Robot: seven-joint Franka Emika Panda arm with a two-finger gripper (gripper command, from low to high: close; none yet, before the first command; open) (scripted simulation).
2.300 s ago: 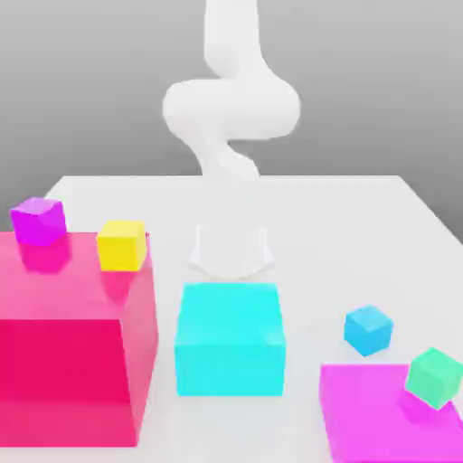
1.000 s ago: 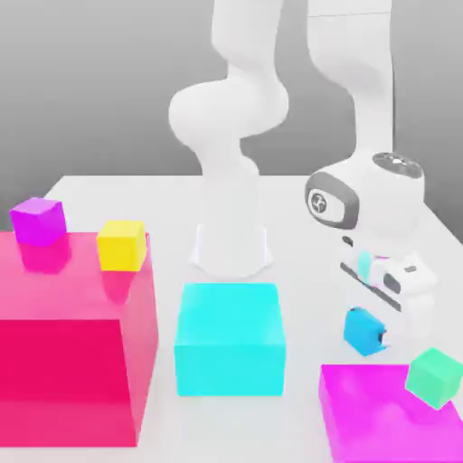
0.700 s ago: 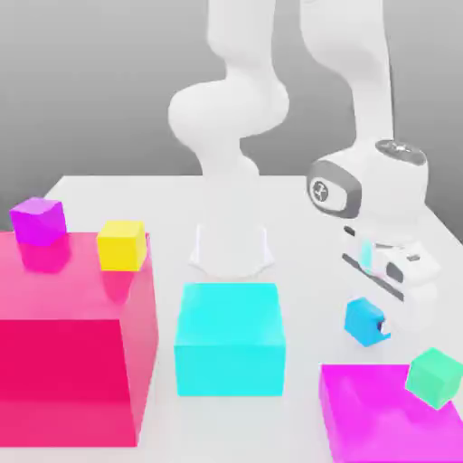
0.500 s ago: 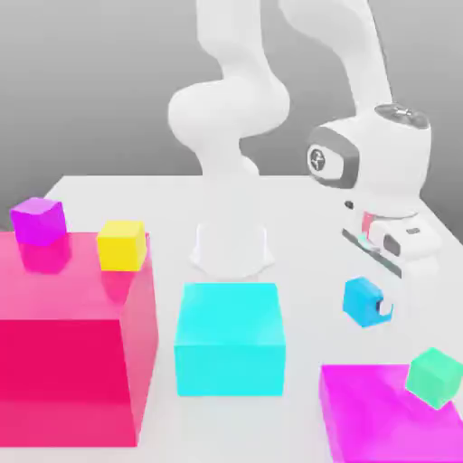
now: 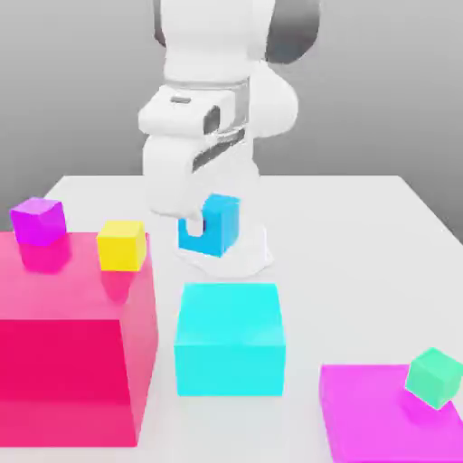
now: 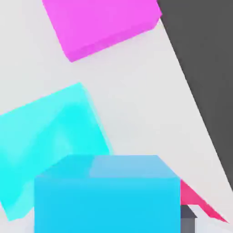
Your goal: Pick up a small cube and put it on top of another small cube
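Now the tool (image 5: 201,224) is clamped on the small blue cube (image 5: 212,226), holding it up in the air, clear of the counter (image 5: 362,235). Seen from the exterior view, the cube hangs in front of the arm's white base (image 5: 244,253), above and a little behind the big cyan block (image 5: 230,339), which sits on the counter near the middle of its front edge. One white fingertip (image 5: 193,223) shows against the cube's face on the exterior view's left; the other is hidden behind the cube. The white hand above the cube is tilted, its body leaning toward the exterior view's left. At the counter's front corner on the exterior view's left stands a large pink block (image 5: 72,335), and on its top rest a small purple cube (image 5: 38,221) near the far edge and a small yellow cube (image 5: 121,244) closer to the cyan block; the two are apart from each other. At the front corner on the exterior view's right lies a flat magenta slab (image 5: 371,420), with a small green cube (image 5: 434,377) resting tilted on it. In the hand view the blue cube (image 6: 107,193) sits close to the camera, with the cyan block (image 6: 50,136) and the magenta slab (image 6: 102,25) on the pale counter (image 6: 136,104) beyond it.
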